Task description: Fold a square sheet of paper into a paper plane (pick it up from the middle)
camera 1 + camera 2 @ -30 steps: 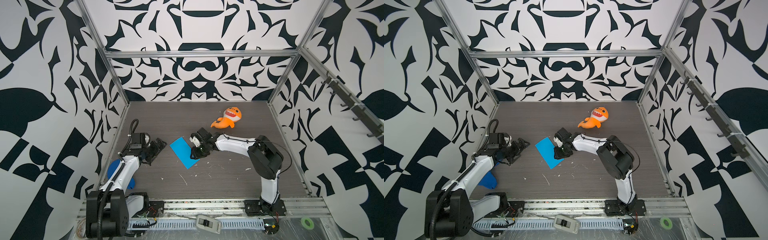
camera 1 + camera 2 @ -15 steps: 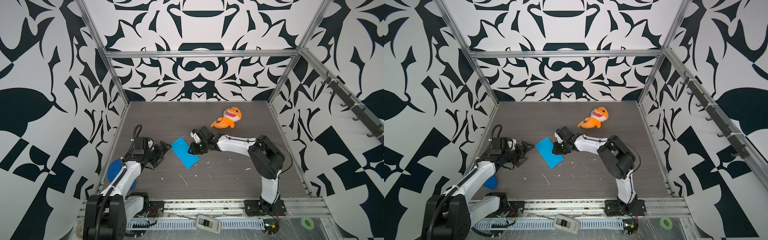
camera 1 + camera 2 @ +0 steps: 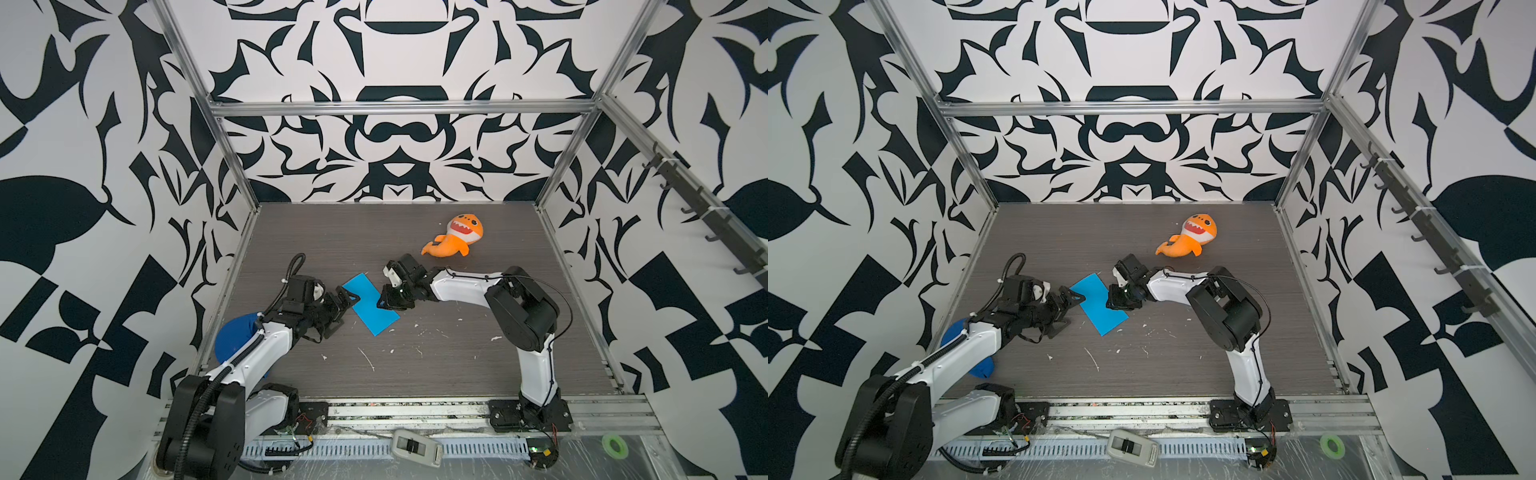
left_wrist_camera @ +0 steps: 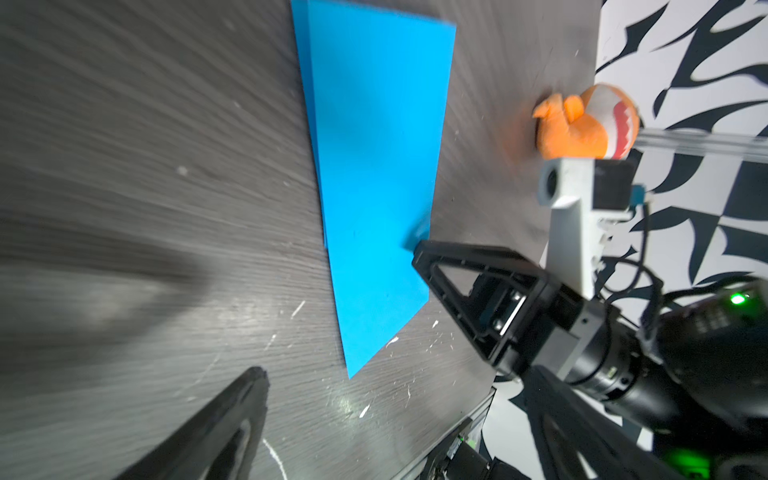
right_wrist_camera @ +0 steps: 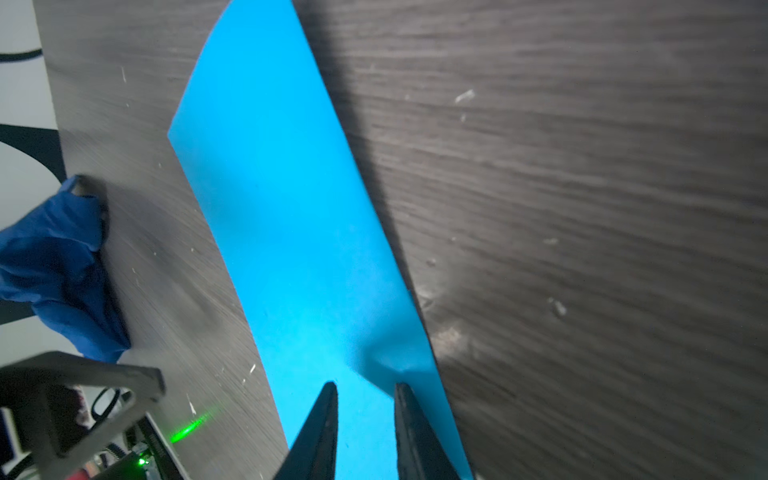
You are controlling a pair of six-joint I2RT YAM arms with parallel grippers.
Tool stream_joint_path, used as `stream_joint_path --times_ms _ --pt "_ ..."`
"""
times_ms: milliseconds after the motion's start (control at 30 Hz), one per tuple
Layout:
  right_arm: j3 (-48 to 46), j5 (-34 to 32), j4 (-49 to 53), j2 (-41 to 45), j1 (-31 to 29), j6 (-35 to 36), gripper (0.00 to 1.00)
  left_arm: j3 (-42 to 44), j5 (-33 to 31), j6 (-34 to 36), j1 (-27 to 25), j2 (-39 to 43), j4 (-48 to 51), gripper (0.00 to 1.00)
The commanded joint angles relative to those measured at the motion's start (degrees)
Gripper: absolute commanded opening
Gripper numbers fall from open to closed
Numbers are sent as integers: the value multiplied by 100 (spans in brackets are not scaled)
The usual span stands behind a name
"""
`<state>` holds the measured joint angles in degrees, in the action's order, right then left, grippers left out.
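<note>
Patterned walls (image 3: 395, 137) and metal rails close in the table (image 3: 457, 365) on three sides. Its dark wood-grain top is mostly bare, which leaves wide room to move toward the near rail and toward the back wall.

Two white-and-black arms reach inward from the near rail and meet left of centre, so each can work one long side of the sheet.

The crumpled dark blue cloth (image 3: 235, 336) lies at the left wall, partly under the left arm and well apart from the work.

The paper (image 3: 368, 305) lies flat and slantwise on the table between the two tools. It is a rectangle of two layers; the left wrist view shows a slightly offset second edge (image 4: 309, 124) along one long side. By this shape the first half-fold is judged done, and no nose flaps are made yet.

The orange plush shark (image 3: 455, 239) lies beyond the right arm, clear of any likely path.

The left gripper (image 3: 343, 313) stands spread wide and holds nothing. One finger hovers by the paper's near long edge, probably ready to steady it.

The right gripper (image 3: 384, 304) is narrowed to a slim gap. Its fingertips (image 5: 324, 424) rest on the paper near the opposite long edge, and a small pucker (image 5: 384, 365) rises beside one tip. Whether paper is pinched between them cannot be told.

White scraps (image 3: 368, 358) dot the open table nearer the rail.
</note>
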<state>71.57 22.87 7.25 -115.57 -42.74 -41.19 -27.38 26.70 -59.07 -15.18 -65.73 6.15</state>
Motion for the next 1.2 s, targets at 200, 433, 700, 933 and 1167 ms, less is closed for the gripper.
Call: stream_joint_path --times_ms 200,433,700,933,1167 --pt "-393 342 -499 -36 187 -652 29 341 -330 -644 -675 -581 -946 75" --pt "-466 428 -594 -62 205 -751 29 442 -441 -629 -837 -1071 -1361 57" --pt "-495 463 -577 -91 214 -750 29 536 -413 -242 -841 -1625 -1833 50" --pt "-513 480 -582 -106 214 -768 29 775 -298 139 -846 -1978 -2705 49" --pt "-513 490 -575 -115 214 -783 29 1006 -308 341 -845 -1772 -3373 50"
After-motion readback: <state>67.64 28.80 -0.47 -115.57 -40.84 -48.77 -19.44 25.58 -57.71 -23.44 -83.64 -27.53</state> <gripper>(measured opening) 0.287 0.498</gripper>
